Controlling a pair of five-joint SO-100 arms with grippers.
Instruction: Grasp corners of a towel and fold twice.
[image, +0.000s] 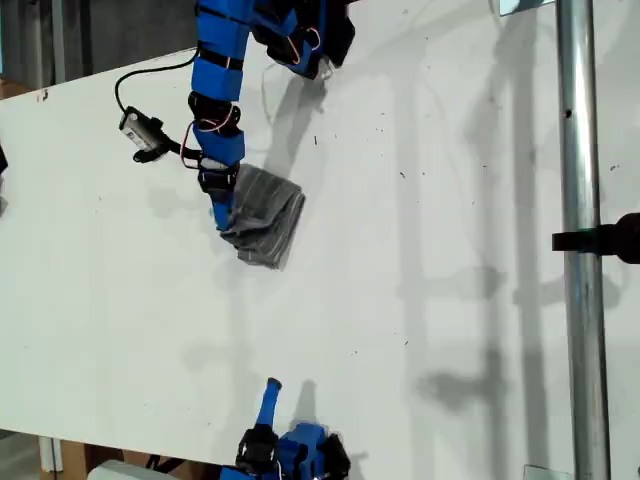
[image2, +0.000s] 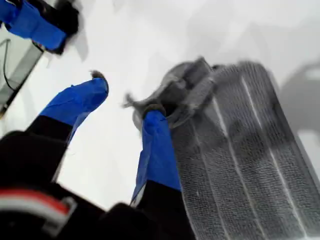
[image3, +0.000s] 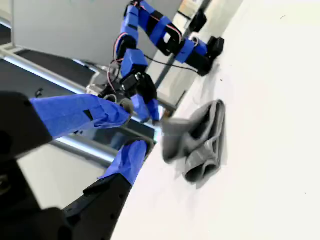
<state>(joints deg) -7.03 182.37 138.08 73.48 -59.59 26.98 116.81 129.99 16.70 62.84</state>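
While the folded grey striped cloth towel (image: 265, 227) lies bunched on the white counter (image: 420, 250), my first pincer (image2: 125, 102), released, is seen touching its edge; my second pincer (image3: 127, 130), well apart, is spread too.

White table (image: 420, 200), plain top, faint specks. Towel (image: 265, 215) lies on it, bunched and folded, grey with pale stripes, nearer the exterior view's far edge than the near one, toward that view's left. Rest of the top bare, shadows only.
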